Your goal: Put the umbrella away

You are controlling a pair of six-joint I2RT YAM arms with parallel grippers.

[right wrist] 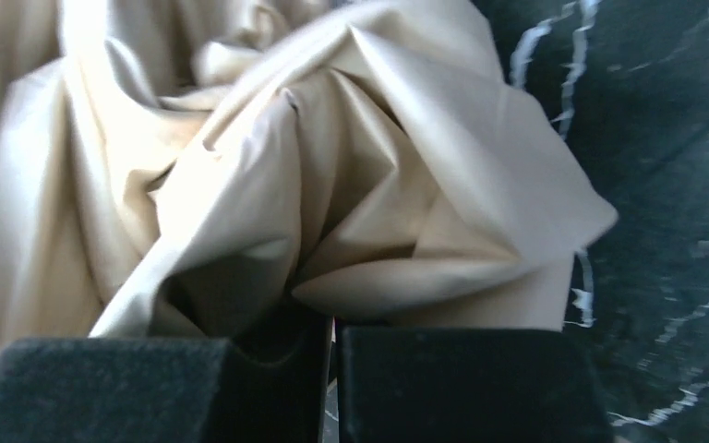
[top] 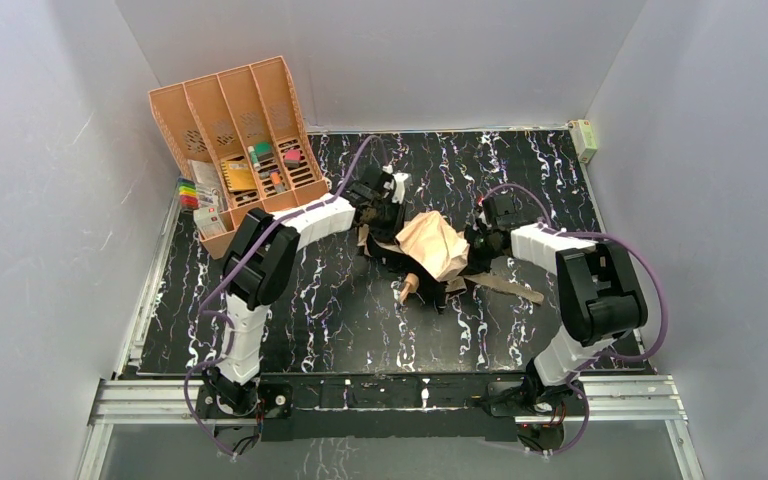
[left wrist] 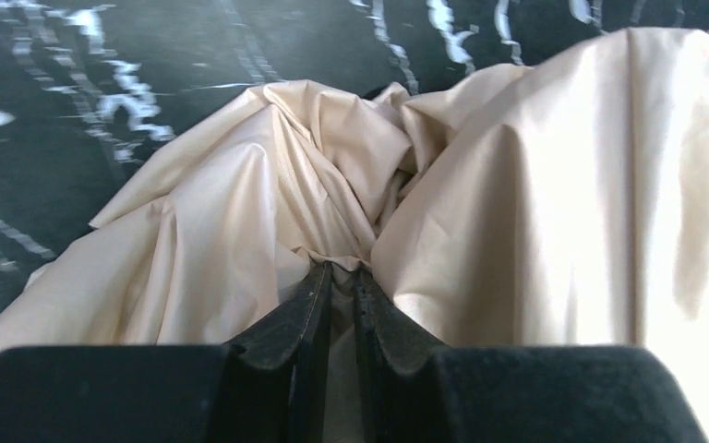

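The umbrella (top: 436,244) lies crumpled in the middle of the black marbled table, pale peach fabric bunched over its dark frame. Its tan handle (top: 407,290) pokes toward the front, and a fabric strap (top: 508,286) trails off to the right. My left gripper (top: 384,207) is at the umbrella's left edge. In the left wrist view, that gripper (left wrist: 342,269) is shut on a gathered fold of the umbrella (left wrist: 535,203). My right gripper (top: 481,236) is at the right edge. Its jaws (right wrist: 332,323) stand almost together, with a sliver of the umbrella (right wrist: 351,185) between them and the tips hidden under the cloth.
An orange-peach slotted organizer (top: 235,130) with small items leans at the back left. Coloured markers (top: 189,193) lie beside it. A small pale box (top: 585,138) sits in the back right corner. White walls close in on three sides.
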